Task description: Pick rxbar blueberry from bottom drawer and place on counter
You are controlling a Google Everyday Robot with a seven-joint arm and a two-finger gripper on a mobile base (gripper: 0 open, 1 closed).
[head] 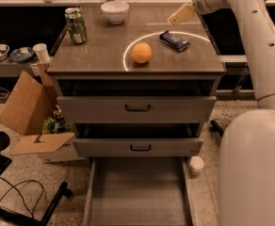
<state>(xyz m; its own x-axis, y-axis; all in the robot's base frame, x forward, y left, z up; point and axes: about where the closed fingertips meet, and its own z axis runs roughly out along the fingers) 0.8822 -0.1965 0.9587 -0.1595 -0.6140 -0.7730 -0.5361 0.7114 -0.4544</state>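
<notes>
Dark navy, glossy wrapper: by this we identify the rxbar blueberry point(174, 40). It lies flat on the counter point(100, 51) in the upper centre-right of the frame, on the bright curved ring of reflected light. It sits to the right of an orange point(141, 52), near it but not touching.

The gripper point(182, 14) hangs above the surface, up and slightly right of the bar and clear of it. It is carried by the white arm point(250, 36), which enters from the upper right. We cannot tell whether the jaws are open or closed.

The bottom drawer point(137, 197) is pulled out at the bottom centre of the frame, showing its plain grey floor and thin side walls. Above it, the two upper drawers point(137, 108) with black handles stand slightly open.

At the upper left of the surface stands a green can point(76, 26), with a white bowl point(115, 12) further back. A cardboard box point(27, 105) lies left of the cabinet. A paper cup point(196, 165) stands on the floor at its lower right.
</notes>
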